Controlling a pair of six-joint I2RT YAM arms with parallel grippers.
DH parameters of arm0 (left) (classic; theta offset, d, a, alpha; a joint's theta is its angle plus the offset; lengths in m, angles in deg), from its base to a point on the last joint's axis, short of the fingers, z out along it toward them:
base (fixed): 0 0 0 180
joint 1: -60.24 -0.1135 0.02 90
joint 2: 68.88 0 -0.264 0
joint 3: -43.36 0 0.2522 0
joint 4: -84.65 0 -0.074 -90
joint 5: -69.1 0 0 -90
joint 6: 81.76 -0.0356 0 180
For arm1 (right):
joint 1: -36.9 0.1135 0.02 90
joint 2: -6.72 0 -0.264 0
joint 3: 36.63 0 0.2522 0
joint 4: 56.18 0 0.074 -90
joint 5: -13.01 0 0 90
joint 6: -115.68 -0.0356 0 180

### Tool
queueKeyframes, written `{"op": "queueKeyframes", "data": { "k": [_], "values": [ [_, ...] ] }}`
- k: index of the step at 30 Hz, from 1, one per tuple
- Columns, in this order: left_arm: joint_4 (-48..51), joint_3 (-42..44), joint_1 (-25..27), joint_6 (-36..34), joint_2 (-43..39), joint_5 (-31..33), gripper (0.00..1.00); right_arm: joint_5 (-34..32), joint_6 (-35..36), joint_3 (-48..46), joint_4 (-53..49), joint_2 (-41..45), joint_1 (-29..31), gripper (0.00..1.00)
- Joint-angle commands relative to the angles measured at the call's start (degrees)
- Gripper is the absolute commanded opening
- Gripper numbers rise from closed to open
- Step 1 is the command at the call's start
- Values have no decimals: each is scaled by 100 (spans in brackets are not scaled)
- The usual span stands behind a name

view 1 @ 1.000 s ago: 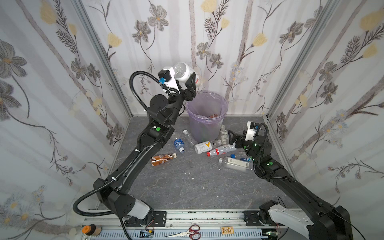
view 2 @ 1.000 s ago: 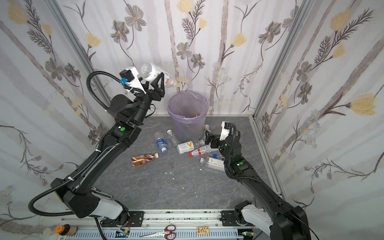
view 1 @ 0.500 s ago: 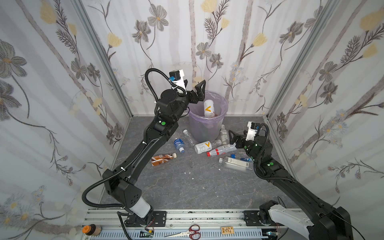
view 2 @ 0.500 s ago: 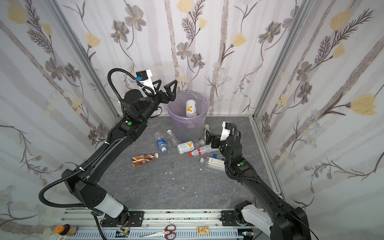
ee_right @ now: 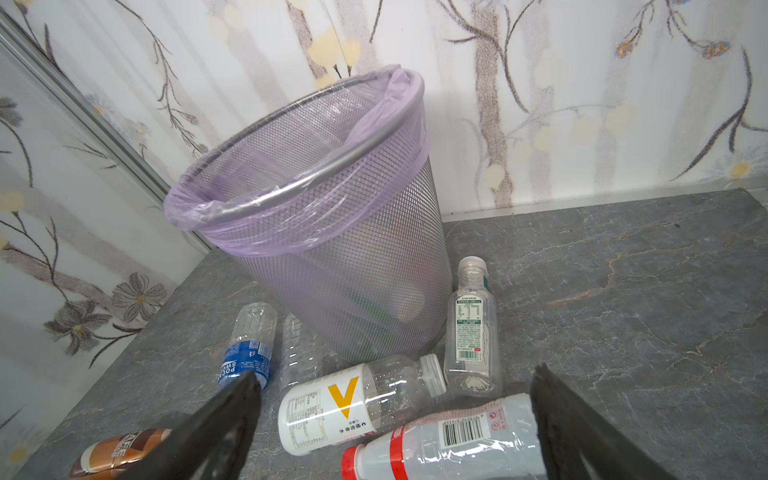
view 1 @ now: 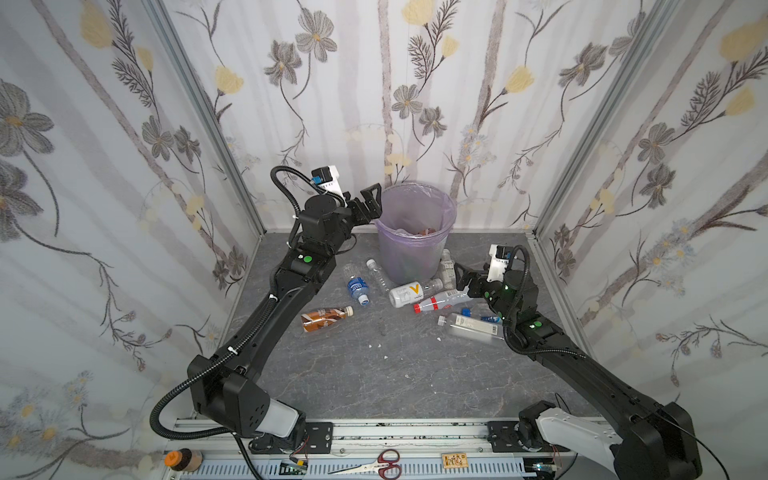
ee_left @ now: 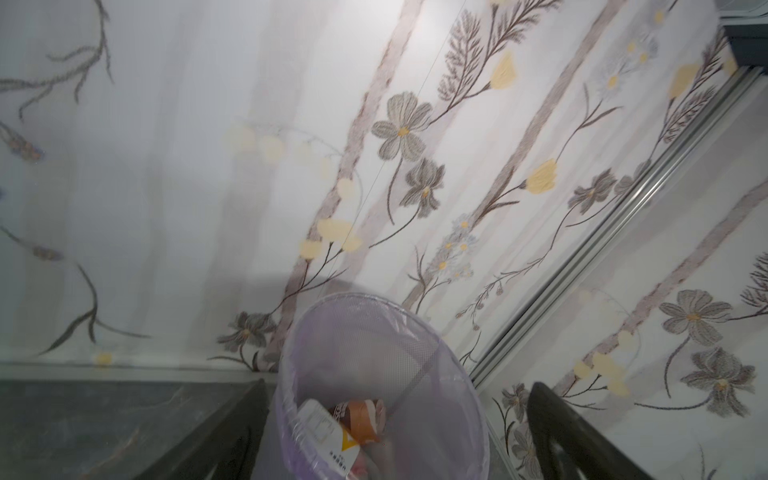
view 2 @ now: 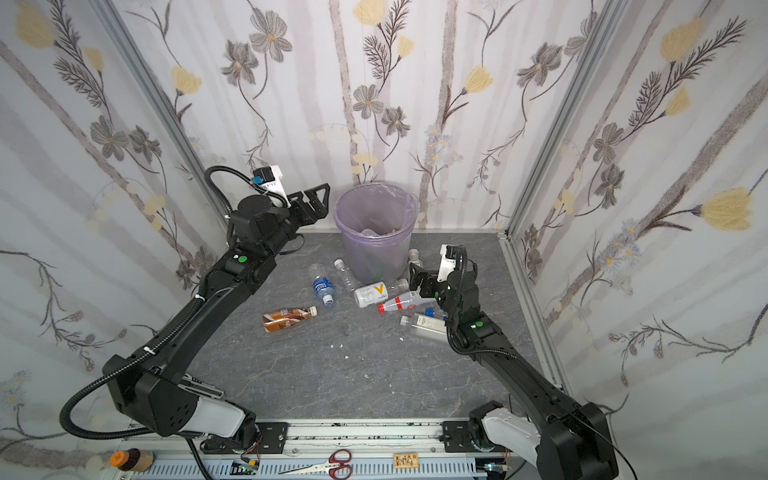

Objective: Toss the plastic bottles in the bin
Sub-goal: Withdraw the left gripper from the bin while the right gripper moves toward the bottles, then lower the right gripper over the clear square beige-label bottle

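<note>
Hovering beside the bin [view 1: 415,257] rim: left gripper [view 1: 371,202], jaws wide, empty.
Right gripper [view 1: 463,279], wide and empty, near the mesh bin's base; smooth clear plastic bottles [view 1: 440,300] crowd that base, more inside its lilac liner [view 1: 446,208].

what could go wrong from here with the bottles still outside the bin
1. The open right gripper hangs over a tight cluster: closing on the red-capped bottle might also catch or shove the V-label bottle beside it.
2. The open left gripper sits close to the rim of the bin; swinging away it might snag the lilac bag or tip the bin.
</note>
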Motion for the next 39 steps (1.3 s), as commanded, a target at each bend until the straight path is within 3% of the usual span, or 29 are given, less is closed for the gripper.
{"op": "queueKeyframes", "data": {
  "k": [1, 12, 21, 24, 34, 39],
  "values": [
    [200, 513, -84, 741, -108, -121, 100, -256, -59, 100, -422, -142, 11, 100],
    [174, 2109, -17, 1655, -524, -539, 100, -493, -343, -433, -1033, -293, 19, 100],
    [148, 2844, 307, 1830, -956, -651, 100, -676, -826, -817, -1426, -374, -162, 100],
    [139, 3000, 364, 1832, -1058, -669, 100, -623, -1029, -1014, -1434, -202, -235, 100],
    [1, 3175, 627, 1857, -941, -768, 100, -1607, -1303, -1191, -2122, 71, -336, 100],
    [-63, 3164, 719, 1849, -854, -792, 100, -1411, -1385, -1272, -2248, 57, -391, 100]
  ]
}}
